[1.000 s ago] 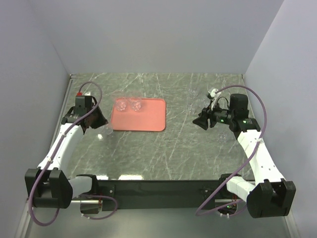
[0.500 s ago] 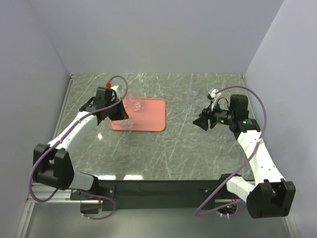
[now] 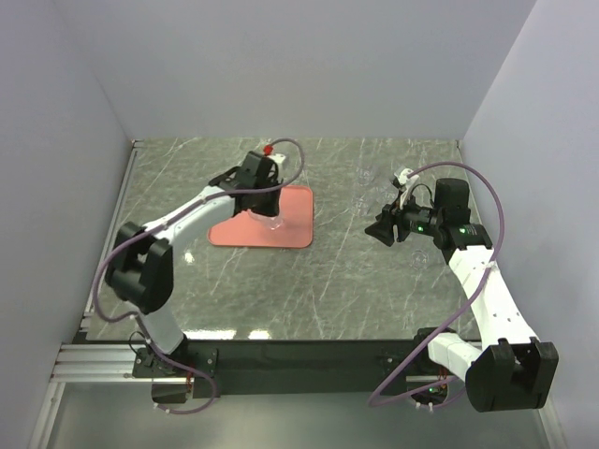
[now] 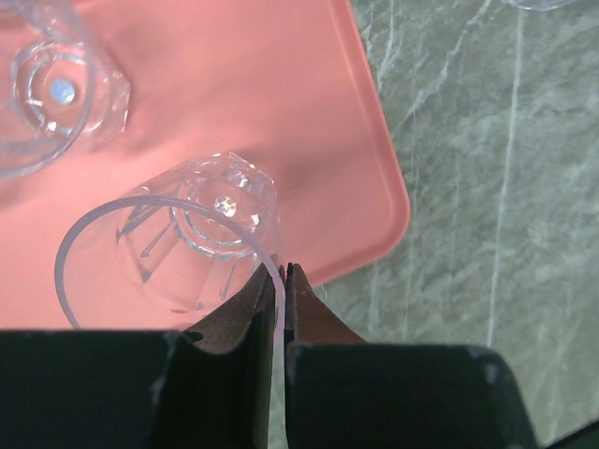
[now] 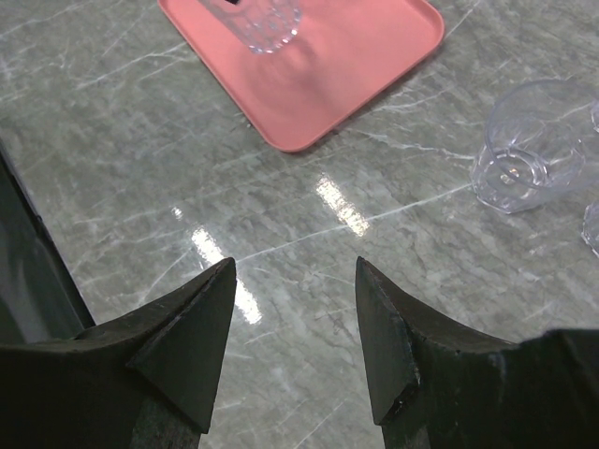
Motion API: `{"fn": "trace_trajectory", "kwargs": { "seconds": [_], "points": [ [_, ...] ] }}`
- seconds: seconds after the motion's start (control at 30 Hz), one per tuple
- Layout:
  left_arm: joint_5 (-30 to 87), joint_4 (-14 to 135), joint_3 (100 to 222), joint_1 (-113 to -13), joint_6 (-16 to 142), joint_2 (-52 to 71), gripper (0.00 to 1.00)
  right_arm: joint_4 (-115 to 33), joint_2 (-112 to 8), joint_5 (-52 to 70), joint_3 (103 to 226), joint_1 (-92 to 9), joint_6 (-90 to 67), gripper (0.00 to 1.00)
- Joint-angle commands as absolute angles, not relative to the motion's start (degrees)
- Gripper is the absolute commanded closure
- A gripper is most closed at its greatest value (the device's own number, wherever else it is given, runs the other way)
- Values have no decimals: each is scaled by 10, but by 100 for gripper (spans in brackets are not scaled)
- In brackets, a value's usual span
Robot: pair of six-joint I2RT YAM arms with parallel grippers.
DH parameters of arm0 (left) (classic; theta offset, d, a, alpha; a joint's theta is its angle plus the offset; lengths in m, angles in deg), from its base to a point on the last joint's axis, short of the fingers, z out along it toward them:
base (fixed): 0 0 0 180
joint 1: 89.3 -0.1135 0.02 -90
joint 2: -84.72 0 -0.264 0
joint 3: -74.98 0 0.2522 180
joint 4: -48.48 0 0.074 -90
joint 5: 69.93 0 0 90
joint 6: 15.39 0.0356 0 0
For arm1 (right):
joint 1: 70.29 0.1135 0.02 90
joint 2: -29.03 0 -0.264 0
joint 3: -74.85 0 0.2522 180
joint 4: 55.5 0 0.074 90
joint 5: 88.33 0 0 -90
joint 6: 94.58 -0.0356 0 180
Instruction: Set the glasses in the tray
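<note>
A glass (image 4: 173, 248) is held over the pink tray (image 4: 281, 94), near the tray's lower right corner in the left wrist view. Its rim is pinched between the fingers of the left gripper (image 4: 278, 278). Whether its base touches the tray cannot be told. A second glass (image 4: 47, 84) stands at the upper left. The placing step is judged to be in hand; next, the rim is to be released and the gripper lifted clear. The right gripper (image 5: 295, 327) is spread apart and empty, with a loose glass (image 5: 529, 145) at the right of its view.
</note>
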State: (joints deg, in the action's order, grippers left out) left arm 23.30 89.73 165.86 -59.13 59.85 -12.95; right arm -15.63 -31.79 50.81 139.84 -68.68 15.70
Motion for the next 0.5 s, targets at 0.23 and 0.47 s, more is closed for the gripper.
{"fn": "trace_trajectory", "kwargs": {
  "seconds": [0.23, 0.47],
  "points": [
    [122, 926, 1830, -545, 636, -267, 100, -170, -313, 510, 1399, -692, 167, 39],
    [75, 951, 1902, -534, 654, -334, 99, -170, -313, 511, 1399, -693, 166, 39]
  ]
}}
